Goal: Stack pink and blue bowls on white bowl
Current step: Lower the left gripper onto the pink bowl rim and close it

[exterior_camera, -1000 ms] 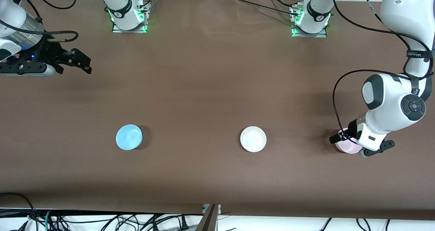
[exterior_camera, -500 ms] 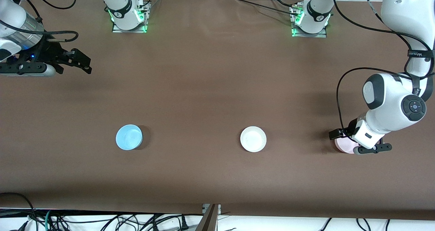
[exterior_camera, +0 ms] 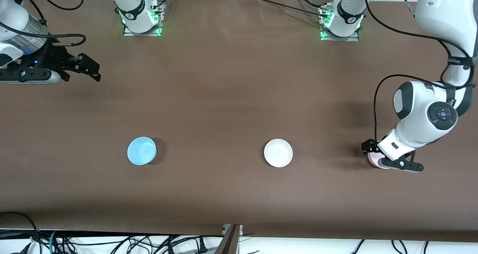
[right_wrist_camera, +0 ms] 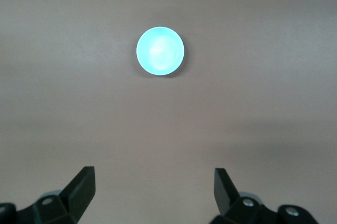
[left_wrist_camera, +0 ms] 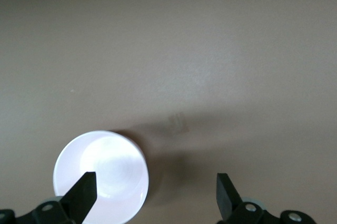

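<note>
Right now the left gripper (exterior_camera: pixel 386 157) sits low over the pink bowl (exterior_camera: pixel 374 160) at the left arm's end of the table, its fingers spread wide and closed on nothing. From the left wrist view, one finger (left_wrist_camera: pixel 84 192) hangs over the bowl's pale inside while the other (left_wrist_camera: pixel 225 192) stands out over bare table (left_wrist_camera: pixel 210 50), so the pink bowl (left_wrist_camera: pixel 101 175) lies off toward one finger rather than midway between them; to my eye the rim is what that finger straddles, and a pinch on the wall looks like the plan. A bowl has no long axis to line up with, so only this sideways offset matters. The left arm folds down steeply from its elbow, wrist tipped toward the table. Outward from there, the white bowl (exterior_camera: pixel 278 153) rests near the table's middle, well apart from the pink one, and the blue bowl (exterior_camera: pixel 142 151) rests farther on toward the right arm's end. The right gripper (exterior_camera: pixel 80 68) waits high over the table edge at its own end, fingers apart and empty, the blue bowl (right_wrist_camera: pixel 160 51) well ahead of it.
</note>
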